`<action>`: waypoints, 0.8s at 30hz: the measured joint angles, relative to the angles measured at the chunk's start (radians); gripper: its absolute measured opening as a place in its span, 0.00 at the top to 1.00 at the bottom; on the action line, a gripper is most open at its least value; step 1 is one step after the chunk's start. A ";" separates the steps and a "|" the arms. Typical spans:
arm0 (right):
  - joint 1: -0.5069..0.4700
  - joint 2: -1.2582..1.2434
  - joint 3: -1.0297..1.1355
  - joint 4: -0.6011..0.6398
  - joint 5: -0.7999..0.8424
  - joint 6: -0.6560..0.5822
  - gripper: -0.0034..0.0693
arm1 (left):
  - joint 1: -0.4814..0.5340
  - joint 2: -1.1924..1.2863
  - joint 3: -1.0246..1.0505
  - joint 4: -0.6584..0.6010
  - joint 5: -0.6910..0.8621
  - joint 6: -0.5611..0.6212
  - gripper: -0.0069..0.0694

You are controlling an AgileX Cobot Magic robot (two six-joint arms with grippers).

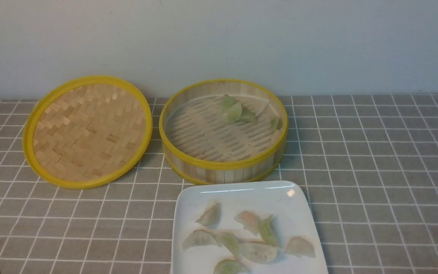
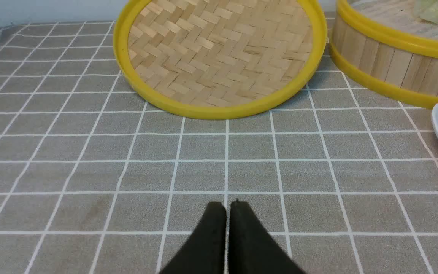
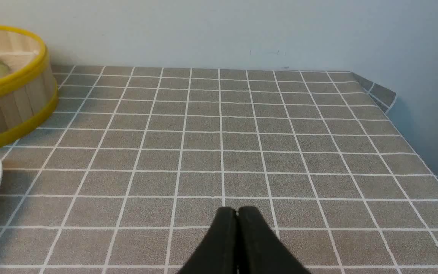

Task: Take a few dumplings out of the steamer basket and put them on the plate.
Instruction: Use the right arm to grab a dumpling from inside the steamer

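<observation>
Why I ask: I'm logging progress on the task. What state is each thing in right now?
steamer basket: uncovered, a few dumplings inside.
plate: loaded with several dumplings.
lid: off, lying beside the basket, woven face up.
left gripper: shut, empty.
right gripper: shut, empty.

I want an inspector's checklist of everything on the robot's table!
Surface: grey checked tablecloth, flat.
Job's things: steamer basket uncovered, a few dumplings inside; plate in front of it holds several more.
Clutter: woven lid beside the basket, on the robot's left.
Grippers: left gripper shut, empty, over bare cloth; right gripper shut, empty, over bare cloth.
Cables: nothing seen.
Surroundings: plain pale wall behind the table.
</observation>
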 joint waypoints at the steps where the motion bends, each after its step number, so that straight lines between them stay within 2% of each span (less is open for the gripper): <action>1: 0.000 0.000 0.000 0.000 0.000 0.000 0.97 | 0.000 0.000 0.000 0.000 0.000 0.000 0.92; 24: 0.000 0.000 0.000 0.000 0.000 0.013 0.97 | 0.000 0.000 0.000 0.000 0.000 0.000 0.92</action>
